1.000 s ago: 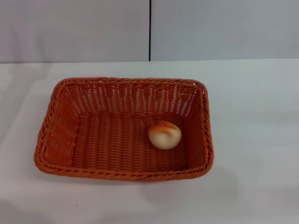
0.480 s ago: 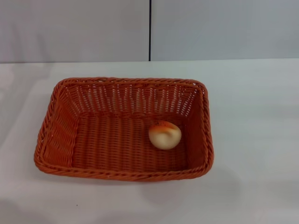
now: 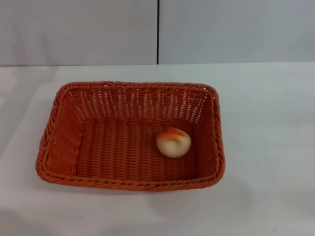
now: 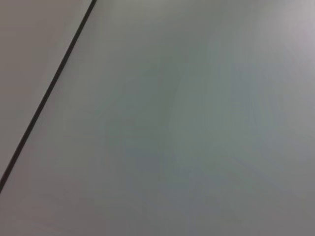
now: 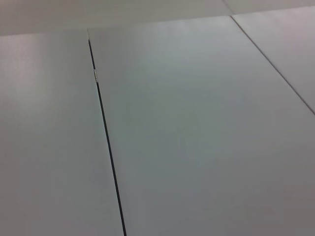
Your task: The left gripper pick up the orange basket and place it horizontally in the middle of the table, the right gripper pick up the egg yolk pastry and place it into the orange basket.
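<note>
The orange basket [image 3: 64,137] lies lengthwise across the middle of the white table [image 3: 266,123] in the head view. Inside it, toward its right side, rests the egg yolk pastry [image 3: 173,142], a cream bun with a browned orange top. Neither the left gripper nor the right gripper shows in any view. Both wrist views hold only plain grey panels with a dark seam.
A grey wall [image 3: 78,29] with a vertical dark seam [image 3: 158,29] rises behind the table's far edge. Bare white tabletop surrounds the basket on all sides.
</note>
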Robot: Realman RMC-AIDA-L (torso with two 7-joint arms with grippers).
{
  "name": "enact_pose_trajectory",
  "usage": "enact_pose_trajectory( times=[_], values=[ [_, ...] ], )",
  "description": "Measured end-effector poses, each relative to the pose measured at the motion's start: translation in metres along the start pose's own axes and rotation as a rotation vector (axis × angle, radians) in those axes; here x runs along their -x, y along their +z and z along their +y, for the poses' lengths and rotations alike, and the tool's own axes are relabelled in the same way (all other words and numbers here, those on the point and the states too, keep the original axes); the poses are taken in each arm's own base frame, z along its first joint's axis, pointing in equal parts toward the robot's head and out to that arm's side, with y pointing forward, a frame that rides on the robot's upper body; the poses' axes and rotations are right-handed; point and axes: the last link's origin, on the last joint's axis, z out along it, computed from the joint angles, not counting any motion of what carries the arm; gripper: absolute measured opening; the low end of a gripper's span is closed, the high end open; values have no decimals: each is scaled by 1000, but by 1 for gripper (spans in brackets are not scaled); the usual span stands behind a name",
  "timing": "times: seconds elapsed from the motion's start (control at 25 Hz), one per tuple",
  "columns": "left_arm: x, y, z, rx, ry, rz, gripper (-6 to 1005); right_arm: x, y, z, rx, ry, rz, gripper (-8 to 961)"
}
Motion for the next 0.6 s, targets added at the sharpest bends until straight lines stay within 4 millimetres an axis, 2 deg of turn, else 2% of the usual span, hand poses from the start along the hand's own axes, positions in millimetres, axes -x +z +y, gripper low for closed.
enact_pose_trajectory(
  times=[0.6],
  values=[
    [0, 1, 1, 3, -9, 2, 599, 0, -2, 0, -5, 8, 3, 564]
  ],
)
